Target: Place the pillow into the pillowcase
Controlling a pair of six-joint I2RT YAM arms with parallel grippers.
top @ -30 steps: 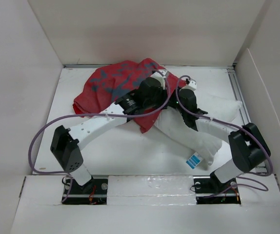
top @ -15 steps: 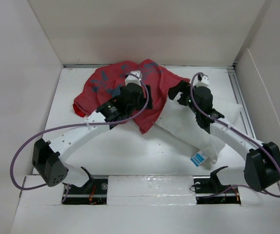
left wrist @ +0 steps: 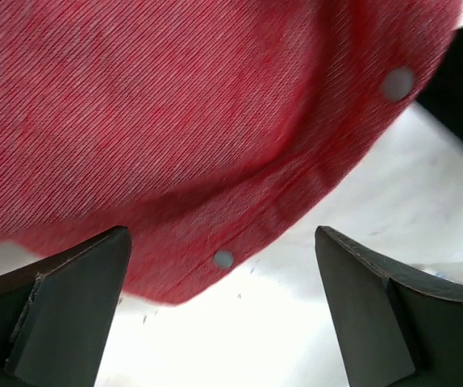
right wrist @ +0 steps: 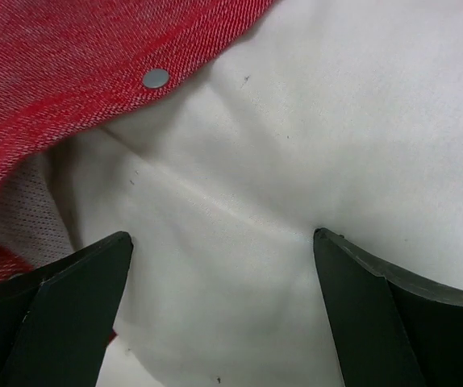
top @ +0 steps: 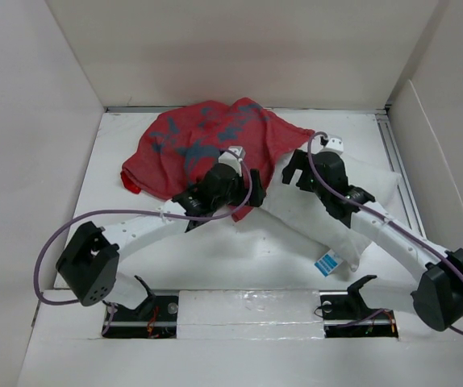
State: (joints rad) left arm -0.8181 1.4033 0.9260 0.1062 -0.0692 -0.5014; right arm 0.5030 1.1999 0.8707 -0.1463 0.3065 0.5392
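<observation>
L gripper: fingers stood wide apart, nothing btwn them, over the pillowcase hem w/ its snap studs. R gripper: also spread wide, empty, above the pillow where the red edge overlapped it. Pillow lay diagonally on the table, right of centre, blue-white tag at its near end.

White table sitting boxed in; plain white panels rising far, left, right. Metal rail running along right edge. Even light falling.
</observation>
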